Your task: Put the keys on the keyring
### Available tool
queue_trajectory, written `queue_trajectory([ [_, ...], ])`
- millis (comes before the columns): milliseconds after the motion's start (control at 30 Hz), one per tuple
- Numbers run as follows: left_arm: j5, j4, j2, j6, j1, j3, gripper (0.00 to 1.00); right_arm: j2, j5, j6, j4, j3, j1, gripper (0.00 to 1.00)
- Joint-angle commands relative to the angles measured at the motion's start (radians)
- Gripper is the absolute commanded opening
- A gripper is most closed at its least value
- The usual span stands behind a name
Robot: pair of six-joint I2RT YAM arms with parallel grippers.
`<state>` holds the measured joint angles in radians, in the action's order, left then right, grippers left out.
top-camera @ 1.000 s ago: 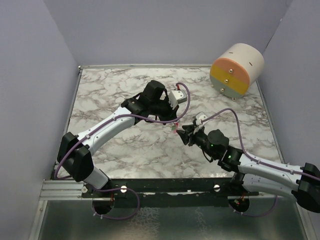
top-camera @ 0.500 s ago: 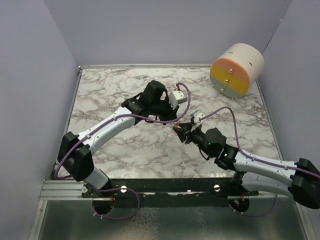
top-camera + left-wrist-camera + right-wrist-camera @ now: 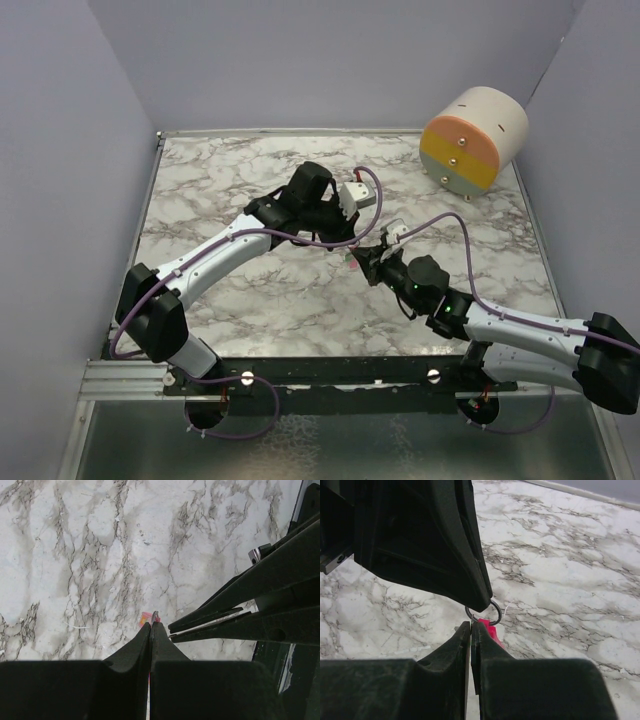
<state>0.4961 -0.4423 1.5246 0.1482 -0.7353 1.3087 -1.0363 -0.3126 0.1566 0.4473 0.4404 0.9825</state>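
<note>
My left gripper (image 3: 351,244) is shut on a dark metal keyring (image 3: 485,614), which hangs from its tips above the marble table (image 3: 230,180). The ring shows edge-on in the left wrist view (image 3: 154,617). My right gripper (image 3: 362,263) is shut just below the ring, its tips (image 3: 471,625) almost touching it. Just beyond them hangs the pink-red key (image 3: 491,631), whose head sticks out beside the right finger and against the ring. A bit of the key shows in the left wrist view (image 3: 145,619). The green key shows beside it in the top view.
A large cylinder (image 3: 475,140) with a cream body and an orange, yellow and grey-green face lies at the back right corner. Grey walls close in the table on the left, back and right. A metal rail (image 3: 330,372) runs along the near edge.
My right gripper has moved a little, closing in on the left gripper's tips and the ring. The left arm has hardly moved.
</note>
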Motion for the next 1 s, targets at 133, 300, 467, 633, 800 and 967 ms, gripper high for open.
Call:
queue_trajectory([
  [133, -0.007, 0.003, -0.012, 0.009, -0.007, 0.001, 0.00, 0.017, -0.088, -0.004, -0.014, 0.032, 0.004, 0.01],
  [300, -0.005, 0.001, -0.010, 0.009, -0.007, 0.001, 0.00, 0.028, -0.139, -0.013, -0.038, 0.037, 0.005, 0.01],
  [467, 0.003, -0.003, 0.000, 0.010, -0.007, 0.005, 0.00, 0.020, -0.204, -0.039, -0.059, 0.048, 0.005, 0.01],
  [633, 0.027, -0.011, 0.015, 0.015, -0.009, 0.009, 0.00, 0.009, -0.246, -0.072, -0.048, 0.052, 0.005, 0.01],
  [800, 0.041, -0.024, 0.030, 0.016, -0.009, 0.019, 0.00, 0.005, -0.274, -0.126, -0.017, 0.048, 0.004, 0.01],
  [967, 0.051, -0.043, 0.055, 0.017, -0.012, 0.038, 0.00, 0.008, -0.290, -0.170, 0.053, 0.023, 0.005, 0.01],
])
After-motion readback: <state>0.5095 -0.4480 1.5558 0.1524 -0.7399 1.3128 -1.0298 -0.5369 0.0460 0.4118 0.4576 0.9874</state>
